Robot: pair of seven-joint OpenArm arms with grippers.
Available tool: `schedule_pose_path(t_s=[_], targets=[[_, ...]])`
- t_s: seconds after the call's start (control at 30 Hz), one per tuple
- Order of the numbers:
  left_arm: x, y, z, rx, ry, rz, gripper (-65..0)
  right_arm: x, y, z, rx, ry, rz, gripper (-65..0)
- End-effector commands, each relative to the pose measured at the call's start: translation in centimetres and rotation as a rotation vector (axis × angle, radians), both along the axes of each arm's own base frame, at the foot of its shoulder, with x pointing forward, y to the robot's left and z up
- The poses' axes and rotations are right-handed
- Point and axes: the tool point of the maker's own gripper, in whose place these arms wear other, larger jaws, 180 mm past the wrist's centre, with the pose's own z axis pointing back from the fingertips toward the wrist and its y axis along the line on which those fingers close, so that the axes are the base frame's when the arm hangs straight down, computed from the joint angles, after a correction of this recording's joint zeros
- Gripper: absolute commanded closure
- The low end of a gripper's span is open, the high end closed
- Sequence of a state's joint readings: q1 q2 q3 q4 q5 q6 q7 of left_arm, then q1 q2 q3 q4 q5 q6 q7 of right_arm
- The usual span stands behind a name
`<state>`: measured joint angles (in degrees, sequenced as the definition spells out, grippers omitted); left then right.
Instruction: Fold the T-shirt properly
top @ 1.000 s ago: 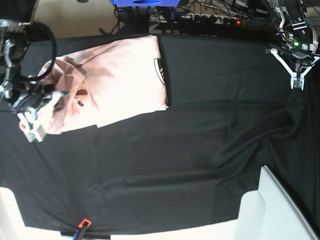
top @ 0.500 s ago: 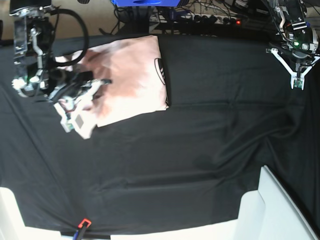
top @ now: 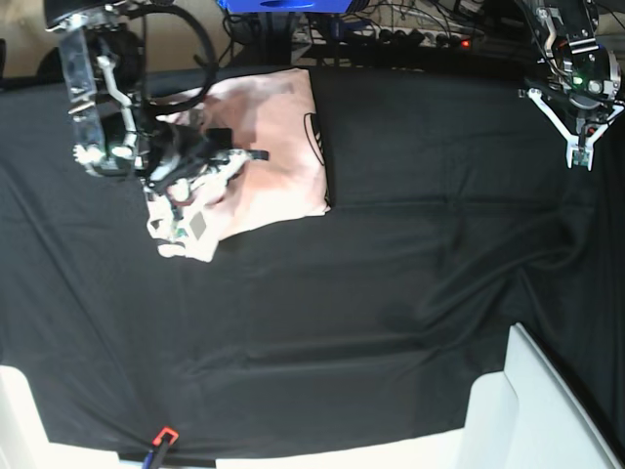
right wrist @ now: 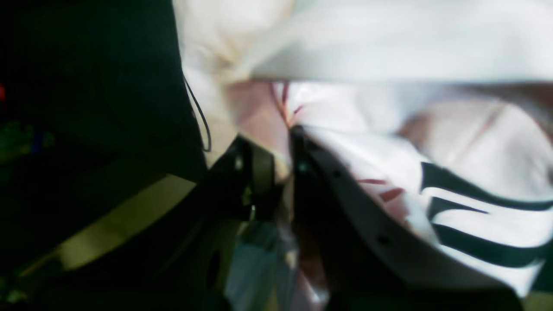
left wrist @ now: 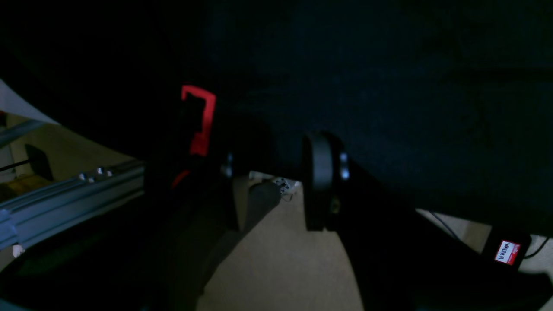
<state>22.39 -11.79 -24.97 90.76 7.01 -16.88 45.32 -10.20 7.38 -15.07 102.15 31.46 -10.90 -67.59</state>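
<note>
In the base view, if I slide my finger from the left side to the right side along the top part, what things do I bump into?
The right tool shut on the T-shirt → bare black table cloth → the left tool hanging near the right edge, holding nothing.

I see a tabletop (top: 391, 293) draped in wrinkled black cloth (top: 322, 322), with creases running toward its right edge. Along the far edge sits a blue box (top: 283, 5) beside a tangle of cables (top: 410, 34) and a power strip showing a small red light (top: 466, 43). Beige floor (top: 137, 34) shows past the far left corner. At the near right corner stands a white panel (top: 532, 415); a small red-and-black clamp grips the near edge, left side. My left wrist view catches tan floor (left wrist: 276, 268) and an aluminium rail (left wrist: 65, 194) below the tabletop.
</note>
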Motion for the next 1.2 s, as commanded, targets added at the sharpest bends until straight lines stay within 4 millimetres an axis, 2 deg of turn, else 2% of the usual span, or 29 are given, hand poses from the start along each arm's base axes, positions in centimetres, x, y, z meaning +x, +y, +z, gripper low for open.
schedule_pose_path(t_s=[0.0, 0.17, 0.23, 0.33, 0.47, 0.53, 0.6, 0.7, 0.8, 0.93, 1.03, 1.1, 1.17], targets=[[0.5, 0.7, 1.0, 0.028, -0.023, -0.008, -20.3, 0.4, 0.5, 0.7, 0.025, -0.010, -0.014, -9.1], [0.5, 0.6, 0.9, 0.025, -0.021, -0.012, -20.3, 0.3, 2.2, 1.1, 0.073, 0.002, -0.032, -21.6], [0.5, 0.6, 0.9, 0.025, -0.021, -0.012, -20.3, 0.1, 2.6, 1.2, 0.079, 0.007, -0.019, -31.9], [0.5, 0.6, 0.9, 0.026, -0.021, -0.010, -20.3, -0.5, 4.4, 1.9, 0.098, -0.015, 0.042, -46.7], [0.6, 0.7, 0.9, 0.026, -0.023, -0.009, -20.3, -1.2, 6.0, 3.7, 0.129, -0.055, 0.091, -47.3], [0.5, 0.7, 1.0, 0.027, -0.023, -0.007, -20.3, -0.8, 5.9, 4.7, 0.136, -0.087, 0.087, -46.9], [0.5, 0.8, 1.0, 0.028, -0.024, -0.005, -20.3, -0.7, 5.6, 5.5, 0.136, -0.113, 0.086, -43.5], [0.6, 1.1, 1.2, 0.038, -0.020, -0.013, -20.3, 0.4, 2.6, 5.3, 0.094, -0.123, 0.016, -37.1], [-0.1, 1.5, 0.4, 0.030, 0.003, 0.003, -20.3, 1.3, -0.3, 5.1, 0.064, -0.108, -0.067, -41.5], [-0.6, 1.8, -0.3, 0.026, 0.033, 0.003, -20.3, 2.5, -3.1, 5.2, 0.030, -0.132, -0.138, -48.6], [-0.6, 1.8, -0.2, 0.027, 0.032, 0.002, -20.3, 3.6, -4.5, 5.6, -0.001, -0.159, -0.150, -49.2], [-0.6, 1.8, -0.2, 0.028, 0.031, 0.001, -20.3, 3.9, -5.0, 5.1, -0.012, -0.145, -0.162, -49.2], [-0.5, 1.8, -0.1, 0.029, 0.028, 0.000, -20.3, 4.1, -6.4, 4.5, -0.033, -0.130, -0.194, -49.2]])
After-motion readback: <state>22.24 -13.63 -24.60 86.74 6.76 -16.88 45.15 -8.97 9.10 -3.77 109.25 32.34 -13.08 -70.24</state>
